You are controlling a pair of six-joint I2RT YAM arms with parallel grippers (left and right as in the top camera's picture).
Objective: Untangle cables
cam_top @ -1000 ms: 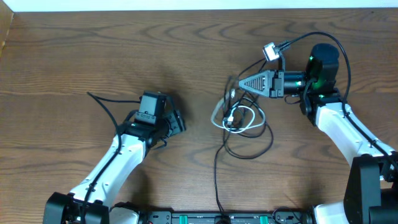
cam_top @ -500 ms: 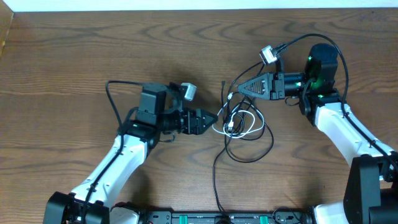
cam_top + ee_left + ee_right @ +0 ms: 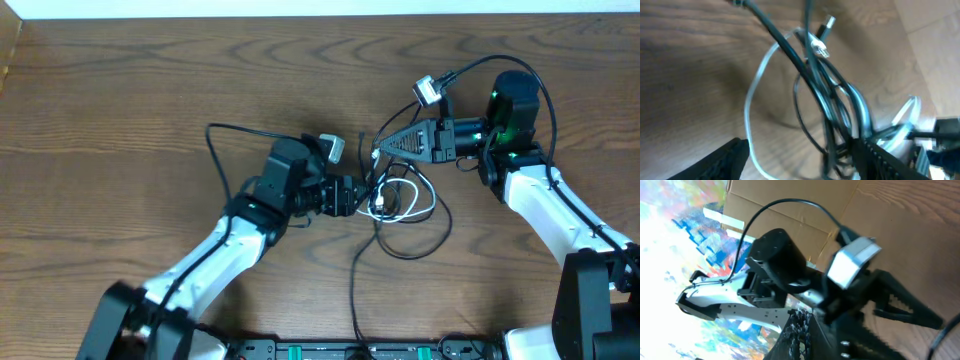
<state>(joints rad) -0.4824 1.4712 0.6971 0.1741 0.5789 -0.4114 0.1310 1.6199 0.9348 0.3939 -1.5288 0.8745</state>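
Note:
The cables hang tangled from my right gripper above mid-table: a white cable (image 3: 408, 200) looped through thin black cables (image 3: 415, 245), one black strand trailing toward the front edge. My left gripper (image 3: 369, 196) has reached the tangle's left side and stands open. In the left wrist view the white cable (image 3: 751, 97) and a bunch of black cables (image 3: 815, 82) pass between its spread fingers (image 3: 727, 160). My right gripper (image 3: 379, 150) points left just above the tangle, jaws shut (image 3: 807, 327). Black strands rise toward its tip; which one is pinched is hidden.
The wooden table (image 3: 120, 90) ends at a white strip along the far edge. Each wrist carries a small grey camera (image 3: 431, 88) with a thick black lead arching back over the arm. The left arm's camera (image 3: 852, 262) shows in the right wrist view.
My left arm swung right across the table, turning its gripper toward the tangle until its fingers straddle the cables. The right gripper crept slightly left and stays shut.

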